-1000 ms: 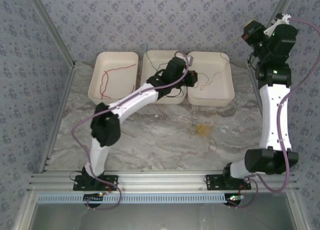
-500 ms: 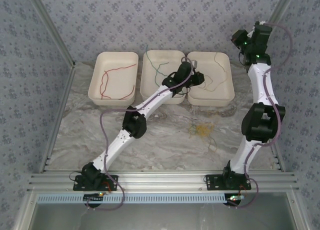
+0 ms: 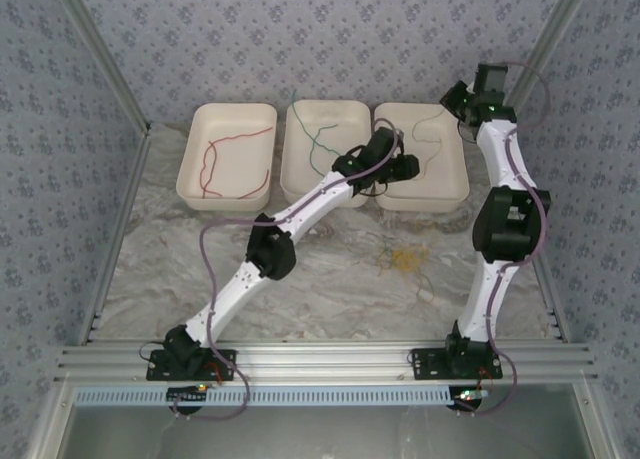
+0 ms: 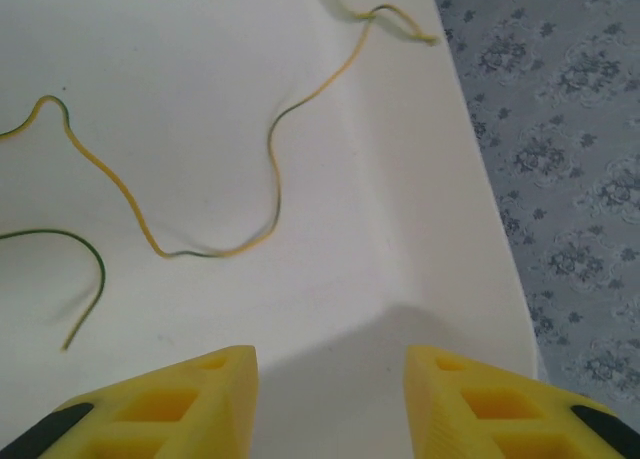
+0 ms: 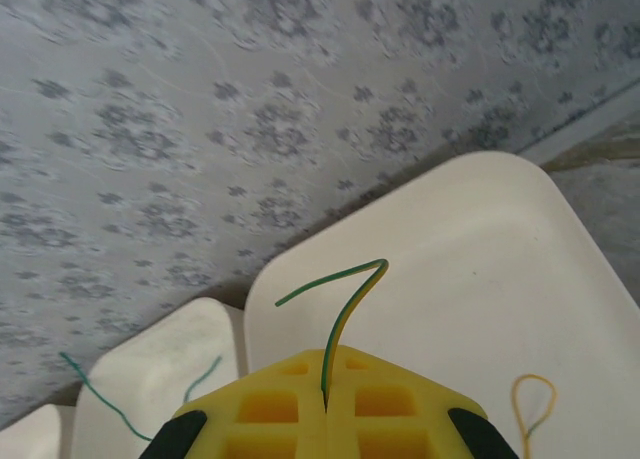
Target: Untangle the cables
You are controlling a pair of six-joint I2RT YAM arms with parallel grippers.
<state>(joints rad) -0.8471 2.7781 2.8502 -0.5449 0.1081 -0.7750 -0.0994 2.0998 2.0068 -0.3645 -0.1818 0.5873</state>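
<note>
**A:** Where did the cables lie?

**B:** Three white trays stood in a row along the tabletop's far edge. The left tray [image 3: 190, 184] held a red cable [image 3: 212, 159]. The middle tray [image 3: 297, 184] held a green cable [image 3: 322, 144], and the right tray [image 3: 455, 191] a wavy yellow-green cable [image 4: 275, 179]. A small yellow tangle [image 3: 405, 259] sat on the bare tabletop [image 3: 330, 279], a little right of its middle.

**A:** And the tools?

**B:** The left tool [image 4: 330, 379] hovered over the right tray, its fingers apart with nothing between them. The right tool [image 5: 325, 379] was raised near the far right corner. Its fingers were pressed together on a yellow-green strand [image 5: 345, 304], whose bent end stuck out past the tips.
</note>
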